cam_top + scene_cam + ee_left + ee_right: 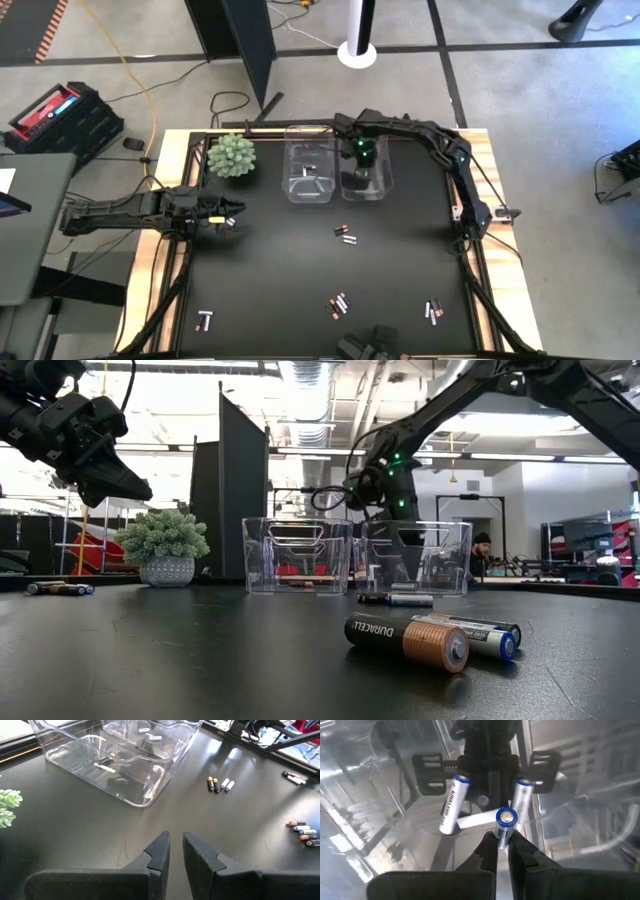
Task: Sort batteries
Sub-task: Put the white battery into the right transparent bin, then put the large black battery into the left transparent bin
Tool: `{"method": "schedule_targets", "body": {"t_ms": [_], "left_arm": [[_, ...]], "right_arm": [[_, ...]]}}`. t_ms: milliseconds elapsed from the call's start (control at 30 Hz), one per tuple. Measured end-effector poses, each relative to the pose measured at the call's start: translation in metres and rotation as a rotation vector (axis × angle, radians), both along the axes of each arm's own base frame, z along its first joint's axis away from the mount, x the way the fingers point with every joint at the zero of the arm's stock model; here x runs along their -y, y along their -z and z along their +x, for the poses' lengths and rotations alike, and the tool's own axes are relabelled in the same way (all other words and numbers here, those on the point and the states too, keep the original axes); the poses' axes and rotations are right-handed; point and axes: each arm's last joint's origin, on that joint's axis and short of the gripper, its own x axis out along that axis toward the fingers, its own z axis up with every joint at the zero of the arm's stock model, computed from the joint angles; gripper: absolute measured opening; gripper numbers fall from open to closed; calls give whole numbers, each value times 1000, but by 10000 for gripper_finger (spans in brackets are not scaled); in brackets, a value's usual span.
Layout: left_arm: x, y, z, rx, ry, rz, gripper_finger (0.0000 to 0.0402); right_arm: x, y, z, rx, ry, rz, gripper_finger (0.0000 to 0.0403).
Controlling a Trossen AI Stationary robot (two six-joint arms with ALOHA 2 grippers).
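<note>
A dark copper-ended battery [408, 639] lies closest to the low camera, with a white blue-tipped cell [478, 634] touching it behind. Further batteries lie in small groups on the black table [400, 250]: one of four near the centre [345, 236], clusters along the near edge [338, 305], [433, 311] and one by the near left corner [204, 321]. Two clear bins [308, 175], [367, 170] stand side by side toward the far edge, beside a potted plant [231, 155]. Right gripper [503, 840] hangs inside the right bin, fingers pinched on a white cell [504, 824]; white cells [451, 804] lie on the bin floor. Left gripper [236, 210] hovers at the left edge, fingers nearly closed, holding nothing.
</note>
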Motion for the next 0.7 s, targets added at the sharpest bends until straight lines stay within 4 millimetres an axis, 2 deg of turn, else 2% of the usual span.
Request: {"method": "schedule_targets", "body": {"t_ms": [133, 700], "left_arm": [[0, 0, 0, 0, 0, 0, 50], [0, 0, 0, 1, -2, -5, 50]], "right_arm": [[-1, 8, 2, -18, -3, 13, 45], [-1, 7, 1, -21, 29, 10, 82]]}}
